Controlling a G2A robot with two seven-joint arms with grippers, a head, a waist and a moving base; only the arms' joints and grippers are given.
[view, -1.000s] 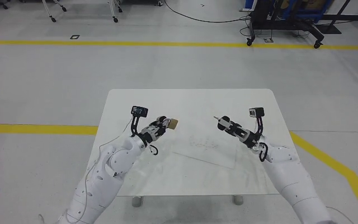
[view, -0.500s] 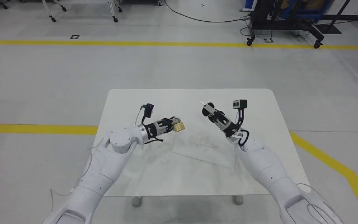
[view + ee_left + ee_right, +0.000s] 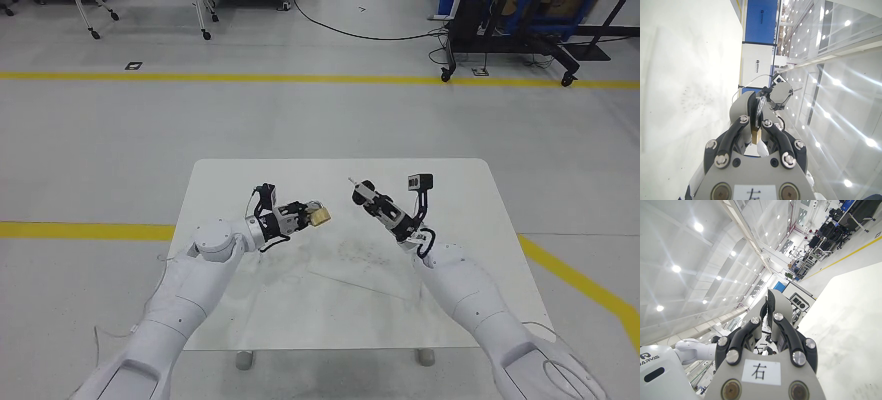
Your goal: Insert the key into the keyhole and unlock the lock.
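Table (image 3: 455,320): white, rounded corners; a thin clear sheet (image 3: 385,280) is laid flat near its middle, with dark scuff marks on it. Yellow lines (image 3: 90,231) are marked on the floor around it.

Both arms are raised above the far half of the table, with the grippers turned toward each other and a gap kept between them.

Left gripper (image 3: 308,216): fingers are closed narrowly on the lock (image 3: 320,215), a small brass padlock held clear of the table surface, above the sheet's far left corner. In the left wrist view the silvery shackle is seen clamped between the two pads of the left gripper (image 3: 758,115), and the brass body is seen below it.

Right gripper (image 3: 364,192): fingers are pressed together on the key (image 3: 353,183), whose thin metal tip is pointed up and away from the gripper. The key is held just right of the lock and apart from it; no contact is seen. From the right wrist view the pads of the right gripper (image 3: 769,306) are seen nearly touching. The tip is not lined up with the keyhole.
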